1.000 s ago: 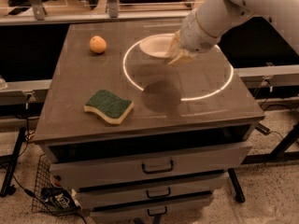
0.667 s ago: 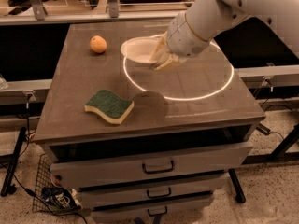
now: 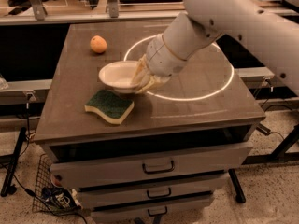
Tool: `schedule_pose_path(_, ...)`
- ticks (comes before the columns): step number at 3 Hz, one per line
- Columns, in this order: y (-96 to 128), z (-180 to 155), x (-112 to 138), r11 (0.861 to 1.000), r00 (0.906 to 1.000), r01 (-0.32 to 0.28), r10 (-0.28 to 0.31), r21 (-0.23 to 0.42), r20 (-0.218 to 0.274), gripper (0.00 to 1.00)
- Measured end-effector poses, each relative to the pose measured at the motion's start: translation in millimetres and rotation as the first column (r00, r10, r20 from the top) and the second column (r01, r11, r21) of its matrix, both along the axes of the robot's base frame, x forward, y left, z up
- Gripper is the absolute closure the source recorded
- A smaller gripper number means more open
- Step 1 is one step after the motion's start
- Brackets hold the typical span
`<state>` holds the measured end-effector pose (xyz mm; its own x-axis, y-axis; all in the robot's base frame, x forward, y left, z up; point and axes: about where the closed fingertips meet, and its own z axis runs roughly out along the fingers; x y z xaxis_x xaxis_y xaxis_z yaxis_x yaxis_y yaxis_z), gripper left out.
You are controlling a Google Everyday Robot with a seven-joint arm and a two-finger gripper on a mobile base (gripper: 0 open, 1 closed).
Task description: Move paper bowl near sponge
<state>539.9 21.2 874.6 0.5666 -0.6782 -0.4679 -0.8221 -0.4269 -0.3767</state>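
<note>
though farther back earlier, paper bowl [image 3: 115, 74] now beside sponge [image 3: 109, 106], gripper [image 3: 141, 80] letting go of its rim

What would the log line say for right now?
gripper: releasing bowl rim | bowl: close behind sponge | orange: farther back, apart

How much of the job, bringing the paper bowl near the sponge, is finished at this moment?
Mostly done: the paper bowl is already just behind the sponge. In hand: the pincer is releasing the bowl's right rim. Left: finish releasing it and withdraw. I cannot tell whether the bowl is set down yet.
</note>
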Motion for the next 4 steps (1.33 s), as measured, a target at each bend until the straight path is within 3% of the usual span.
schedule_pose_path(1,11,-21,-3,0.999,0.9989,-0.042,0.042,-0.013,-0.024,0.4)
schedule_pose_path(3,11,-35,15,0.999,0.9995,-0.024,0.024,-0.031,-0.019,0.0)
schedule_pose_path(4,9,-30,17,0.999,0.9997,-0.017,0.016,-0.03,-0.019,0.0)
